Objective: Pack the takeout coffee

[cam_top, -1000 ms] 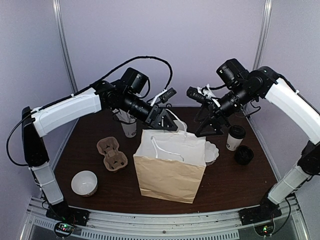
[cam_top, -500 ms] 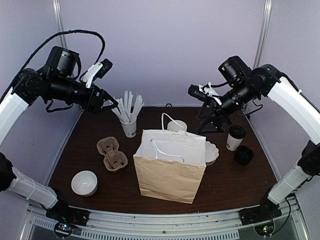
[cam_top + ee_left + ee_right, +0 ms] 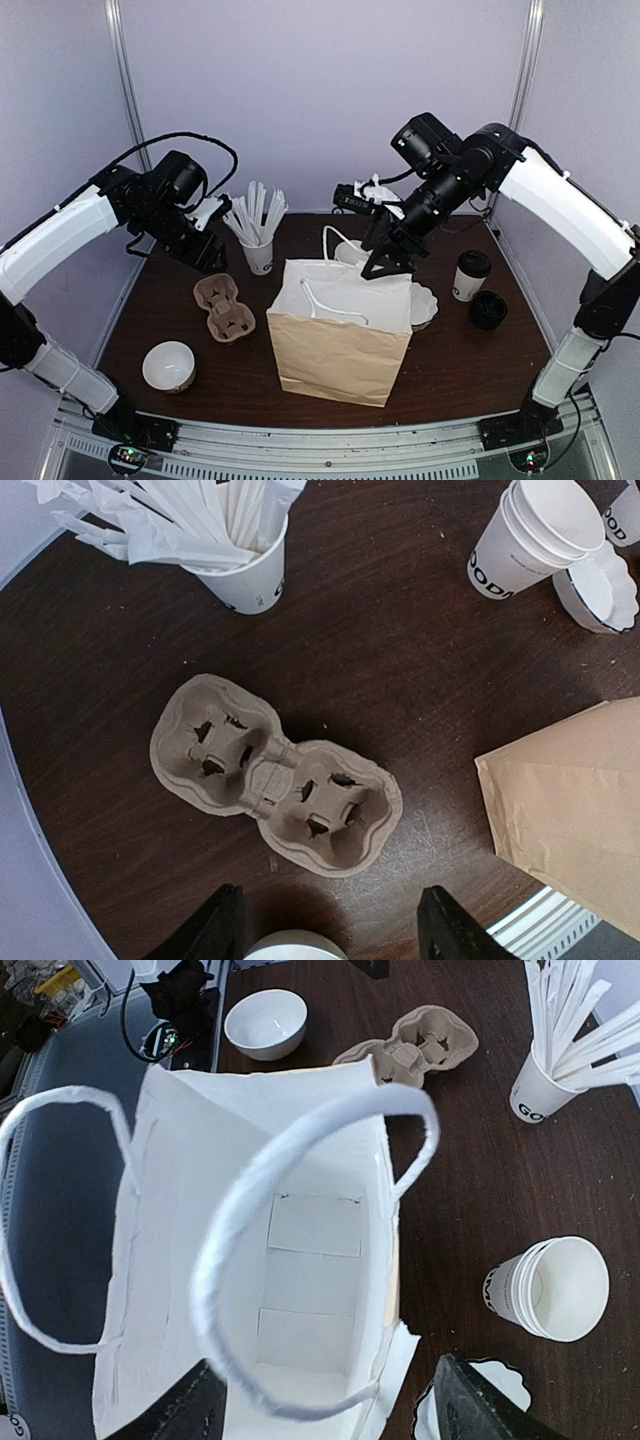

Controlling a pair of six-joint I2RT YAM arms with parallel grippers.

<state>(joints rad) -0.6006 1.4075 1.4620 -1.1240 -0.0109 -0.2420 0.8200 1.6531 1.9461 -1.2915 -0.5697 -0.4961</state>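
— What's biggest on the table [image 3: 470, 360]?
— A brown paper bag [image 3: 340, 335], upright in the middle, mouth open. The right gripper [image 3: 325, 1395] hangs over that mouth, fingers spread, holding nothing
— And the left gripper [image 3: 328, 920]?
— Fingers apart too, empty, above the pulp cup carrier [image 3: 275, 775]
— The takeout coffee [image 3: 470, 275]?
— Upright on the table, right of the bag, just behind the black lids [image 3: 488, 310], no gripper touching it

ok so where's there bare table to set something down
Widest bare patch: the near right corner of the table, bordered by the paper bag and the black lids. A smaller one lies between the white bowl and the bag. Crowded behind and right of the bag: cup stack, takeout coffee, lids.
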